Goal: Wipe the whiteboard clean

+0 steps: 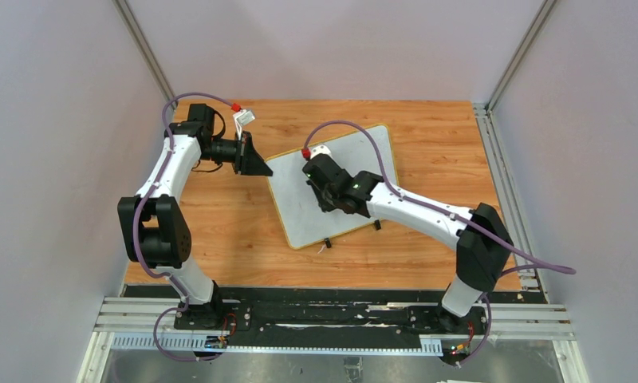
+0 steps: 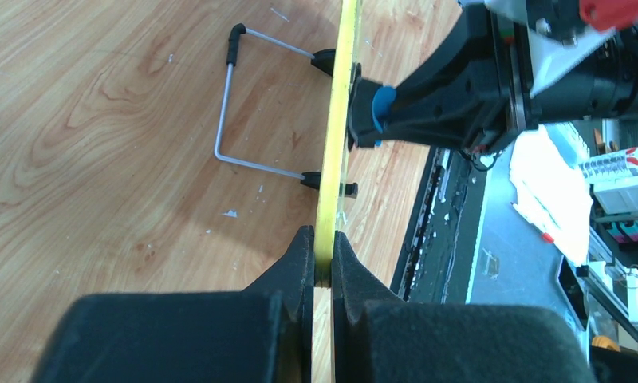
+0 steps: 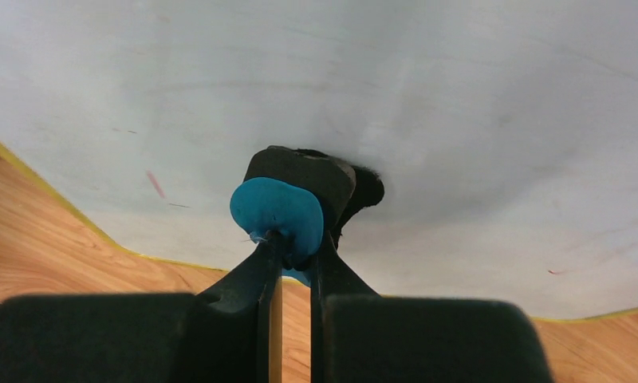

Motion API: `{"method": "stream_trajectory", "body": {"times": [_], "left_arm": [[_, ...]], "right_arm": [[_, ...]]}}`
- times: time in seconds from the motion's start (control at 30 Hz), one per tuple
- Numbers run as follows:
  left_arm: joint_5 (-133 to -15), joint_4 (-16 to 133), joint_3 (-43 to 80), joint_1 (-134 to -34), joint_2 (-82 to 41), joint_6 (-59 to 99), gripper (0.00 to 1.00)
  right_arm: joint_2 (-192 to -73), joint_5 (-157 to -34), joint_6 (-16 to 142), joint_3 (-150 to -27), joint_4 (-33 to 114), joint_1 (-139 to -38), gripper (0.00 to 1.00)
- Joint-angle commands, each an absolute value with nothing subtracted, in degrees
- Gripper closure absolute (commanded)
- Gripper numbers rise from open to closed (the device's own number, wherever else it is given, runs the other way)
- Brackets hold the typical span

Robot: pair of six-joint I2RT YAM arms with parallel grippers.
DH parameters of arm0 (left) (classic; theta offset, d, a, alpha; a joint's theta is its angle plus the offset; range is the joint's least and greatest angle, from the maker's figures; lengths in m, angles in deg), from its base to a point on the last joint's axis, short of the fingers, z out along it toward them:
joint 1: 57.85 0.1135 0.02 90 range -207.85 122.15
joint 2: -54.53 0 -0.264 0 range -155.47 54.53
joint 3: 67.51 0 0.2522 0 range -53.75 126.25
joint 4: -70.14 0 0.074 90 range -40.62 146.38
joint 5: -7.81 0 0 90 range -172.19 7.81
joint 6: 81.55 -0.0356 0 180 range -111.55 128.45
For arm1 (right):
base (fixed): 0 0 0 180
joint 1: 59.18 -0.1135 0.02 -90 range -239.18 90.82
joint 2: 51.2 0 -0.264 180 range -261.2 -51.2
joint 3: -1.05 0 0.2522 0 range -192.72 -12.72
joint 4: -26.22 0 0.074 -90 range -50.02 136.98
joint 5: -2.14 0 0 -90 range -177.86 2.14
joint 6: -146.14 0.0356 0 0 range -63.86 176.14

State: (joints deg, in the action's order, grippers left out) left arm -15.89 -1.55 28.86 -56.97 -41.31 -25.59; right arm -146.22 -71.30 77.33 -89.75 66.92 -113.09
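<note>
The whiteboard lies tilted at the table's middle, white with a yellow rim and two black clips on its near edge. My left gripper is shut on the rim at the board's left corner; in the left wrist view the yellow rim runs edge-on between the jaws of that gripper. My right gripper is over the board's middle, shut on a small blue and black eraser. The eraser's black felt presses on the board's face. Faint red marks show on the board.
A bent wire stand is fixed to the board's underside and rests against the wooden table. Grey walls enclose the table on three sides. A metal rail runs along the near edge by the arm bases.
</note>
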Motion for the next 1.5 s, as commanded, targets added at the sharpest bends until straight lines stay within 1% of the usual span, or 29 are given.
{"method": "stream_trajectory", "body": {"times": [0.0, 0.13, 0.3, 0.47, 0.63, 0.83, 0.97, 1.13, 1.37, 1.47], "left_arm": [[-19.6, -3.4, 28.9, -58.6, -40.2, -28.5, 1.00], [-19.5, -3.5, 29.1, -58.6, -40.5, -28.4, 1.00], [-19.2, -3.5, 29.2, -58.6, -40.7, -28.3, 1.00], [-19.3, -3.5, 29.0, -58.6, -40.7, -28.3, 1.00], [-19.5, -3.5, 29.0, -58.6, -40.5, -28.4, 1.00], [-19.5, -3.4, 29.2, -58.7, -40.6, -28.4, 1.00], [-19.4, -3.4, 29.1, -58.6, -40.7, -28.5, 1.00], [-19.3, -3.5, 29.2, -58.7, -40.8, -28.4, 1.00], [-19.7, -3.5, 29.2, -58.7, -40.7, -28.4, 1.00], [-19.7, -3.5, 29.2, -58.7, -40.7, -28.4, 1.00]], "right_arm": [[-151.2, -73.3, 77.0, -95.2, 65.0, -117.2, 0.99], [-153.3, -74.9, 77.0, -97.8, 64.9, -119.4, 0.99], [-153.9, -76.5, 77.4, -97.9, 64.6, -120.7, 0.99], [-153.9, -74.7, 77.6, -96.9, 65.3, -120.8, 0.99], [-151.0, -73.1, 78.8, -92.2, 65.7, -117.8, 0.99], [-143.7, -70.2, 79.8, -84.3, 65.9, -112.3, 1.00], [-140.2, -69.6, 79.0, -81.6, 65.9, -110.0, 0.99], [-142.1, -72.3, 79.3, -83.6, 65.7, -110.7, 0.99], [-149.1, -72.7, 77.6, -90.2, 66.2, -116.8, 0.99], [-150.3, -74.1, 77.5, -91.2, 65.9, -118.2, 0.99]]}}
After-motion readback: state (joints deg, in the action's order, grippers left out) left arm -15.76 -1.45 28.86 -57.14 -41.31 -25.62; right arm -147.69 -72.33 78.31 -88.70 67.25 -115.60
